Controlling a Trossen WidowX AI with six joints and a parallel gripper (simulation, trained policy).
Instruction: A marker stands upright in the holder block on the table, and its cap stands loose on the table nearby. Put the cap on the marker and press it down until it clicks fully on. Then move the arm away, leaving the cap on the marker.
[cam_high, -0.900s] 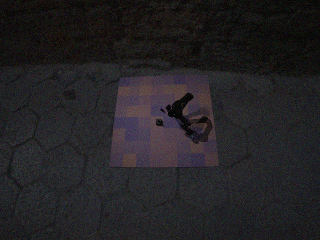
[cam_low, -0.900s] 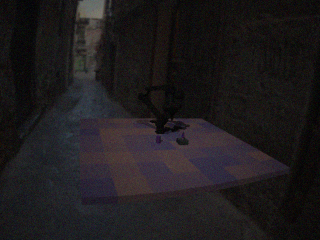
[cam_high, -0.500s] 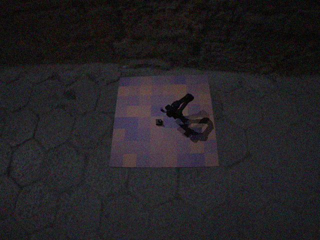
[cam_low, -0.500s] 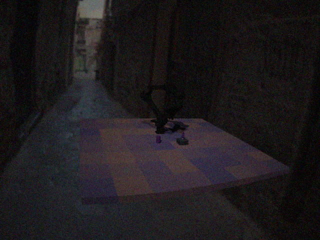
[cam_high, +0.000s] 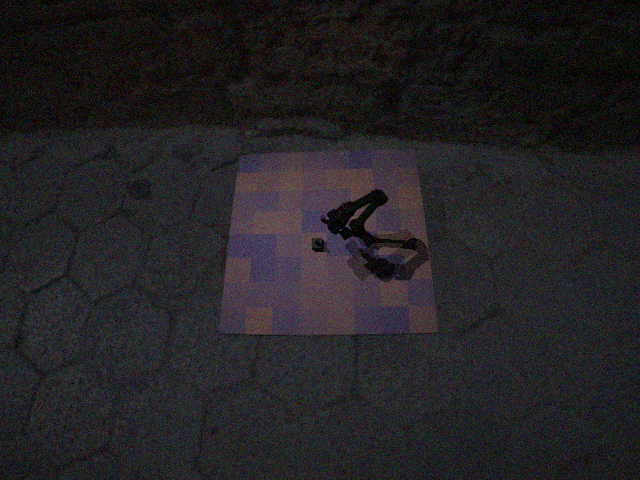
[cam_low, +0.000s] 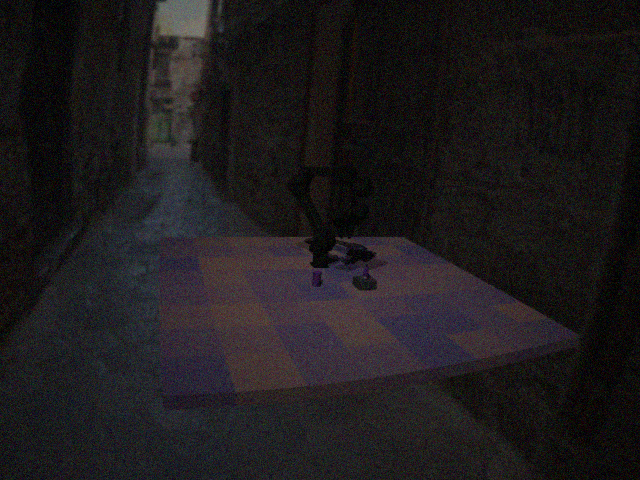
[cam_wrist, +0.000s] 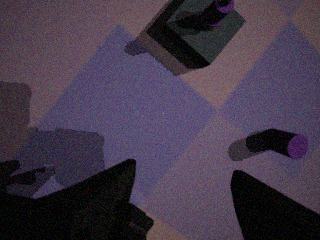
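The small purple cylindrical cap (cam_high: 323, 219) (cam_low: 316, 279) (cam_wrist: 297, 146) stood upright on the patchwork-coloured bench (cam_high: 330, 304) (cam_low: 351, 330) (cam_wrist: 165, 110), ahead of the partly spread, unloaded black claw (cam_high: 333, 227) (cam_low: 318, 266) (cam_wrist: 183, 172). It looked light, stiff, possibly slippery; gripping its sides midway seemed best.

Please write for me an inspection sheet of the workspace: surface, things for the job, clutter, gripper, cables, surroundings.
Surface: table with blue, pink and orange patches.
Job's things: holder block bears the upright marker, uncapped; purple-topped cap stands apart from it on the table.
Clutter: nothing seen.
Gripper: partly open, nothing between the fingers, near the cap.
Cables: nothing seen.
Surroundings: dim alley, stone paving, dark walls.
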